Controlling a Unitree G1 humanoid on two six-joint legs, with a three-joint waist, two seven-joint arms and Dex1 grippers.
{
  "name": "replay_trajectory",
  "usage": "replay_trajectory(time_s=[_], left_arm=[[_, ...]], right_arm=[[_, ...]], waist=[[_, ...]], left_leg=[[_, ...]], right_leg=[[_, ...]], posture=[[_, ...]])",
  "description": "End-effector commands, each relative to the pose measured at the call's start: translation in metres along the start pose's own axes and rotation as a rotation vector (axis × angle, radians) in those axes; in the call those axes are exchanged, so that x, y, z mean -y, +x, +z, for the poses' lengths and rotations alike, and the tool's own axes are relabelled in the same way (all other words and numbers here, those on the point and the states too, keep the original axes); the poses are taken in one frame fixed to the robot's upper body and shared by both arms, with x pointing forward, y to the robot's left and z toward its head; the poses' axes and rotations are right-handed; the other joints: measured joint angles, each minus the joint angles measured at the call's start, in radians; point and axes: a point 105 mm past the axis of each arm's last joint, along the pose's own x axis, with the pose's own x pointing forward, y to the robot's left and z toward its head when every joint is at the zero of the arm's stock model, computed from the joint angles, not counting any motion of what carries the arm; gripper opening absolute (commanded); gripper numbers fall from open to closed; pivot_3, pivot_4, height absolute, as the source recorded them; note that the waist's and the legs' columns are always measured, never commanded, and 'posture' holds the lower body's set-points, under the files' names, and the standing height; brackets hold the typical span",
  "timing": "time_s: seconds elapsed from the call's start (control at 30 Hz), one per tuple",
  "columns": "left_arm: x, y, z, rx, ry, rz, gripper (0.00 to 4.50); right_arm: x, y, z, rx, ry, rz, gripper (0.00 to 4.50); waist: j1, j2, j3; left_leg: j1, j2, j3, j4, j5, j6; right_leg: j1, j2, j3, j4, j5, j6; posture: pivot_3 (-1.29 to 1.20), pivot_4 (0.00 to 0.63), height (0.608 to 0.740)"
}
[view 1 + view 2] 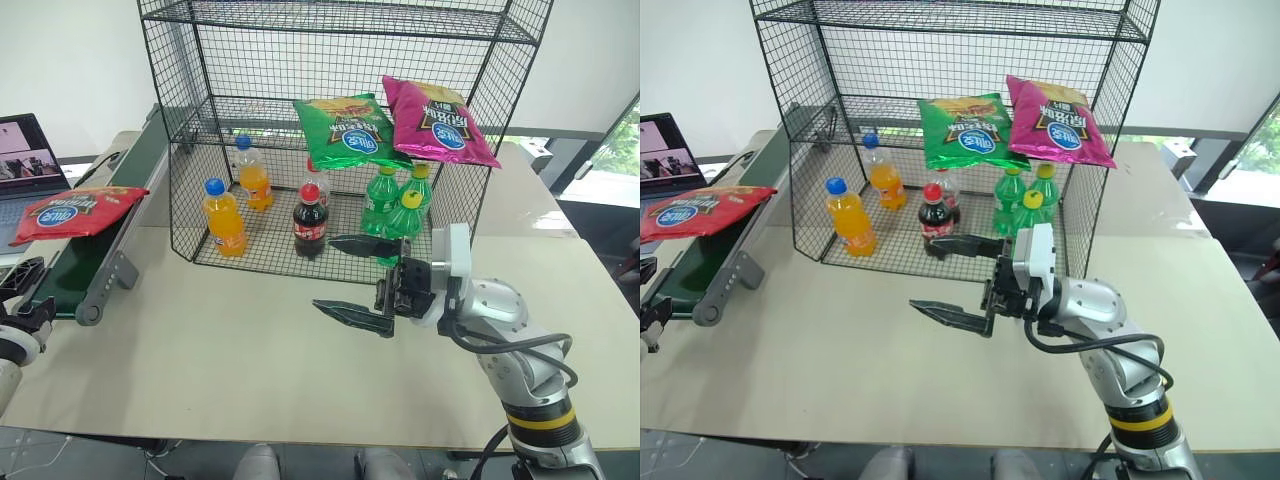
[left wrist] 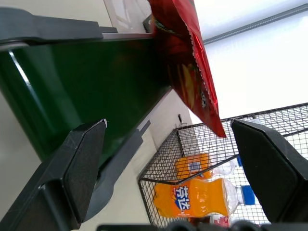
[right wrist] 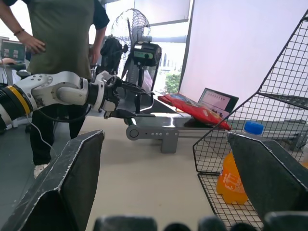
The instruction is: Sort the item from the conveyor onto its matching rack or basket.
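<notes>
Notably, red chip bag (image 1: 78,213) lies far of left tool (image 1: 22,290), long axis across conveyor (image 1: 112,222); left tool wide, empty, nearer; right tool (image 1: 360,283) wide, empty.

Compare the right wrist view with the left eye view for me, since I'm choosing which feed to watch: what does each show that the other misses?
Right wrist alone: a person standing behind the left gripper, and a fan. Left eye alone: the green bag and magenta bag on the rack, and the open right gripper. Shared: red chip bag on the conveyor, laptop, orange bottle.
</notes>
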Motion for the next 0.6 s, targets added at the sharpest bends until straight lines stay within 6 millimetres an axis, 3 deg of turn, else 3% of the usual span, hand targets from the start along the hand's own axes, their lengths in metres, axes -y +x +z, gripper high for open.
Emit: replay_trajectory(time_s=[0.03, 0.53, 0.6], left_arm=[[0.008, -0.004, 0.008, 0.026, 0.028, -0.033, 4.43], [0.006, -0.003, 0.027, 0.121, 0.054, -0.029, 4.43], [0.009, -0.004, 0.030, 0.148, 0.061, -0.046, 3.91]], right_arm=[[-0.001, 0.001, 0.014, 0.039, -0.051, 0.019, 4.50], [0.002, 0.000, 0.015, 0.032, -0.072, -0.001, 4.50], [0.002, 0.000, 0.015, 0.029, -0.073, -0.007, 4.50]], waist=[[0.000, 0.000, 0.000], [0.000, 0.000, 0.000], [0.000, 0.000, 0.000]], left_leg=[[0.000, 0.000, 0.000, -0.001, 0.000, 0.000], [0.001, 0.000, 0.000, -0.002, 0.000, -0.001], [0.001, 0.000, 0.000, -0.002, 0.000, -0.001]], right_leg=[[0.000, 0.000, 0.000, 0.000, 0.000, 0.000], [0.000, 0.000, 0.000, 0.000, -0.001, -0.001], [-0.001, 0.000, 0.000, 0.000, -0.001, -0.001]], posture=[[0.00, 0.150, 0.740], [0.00, 0.150, 0.740], [0.00, 0.150, 0.740]])
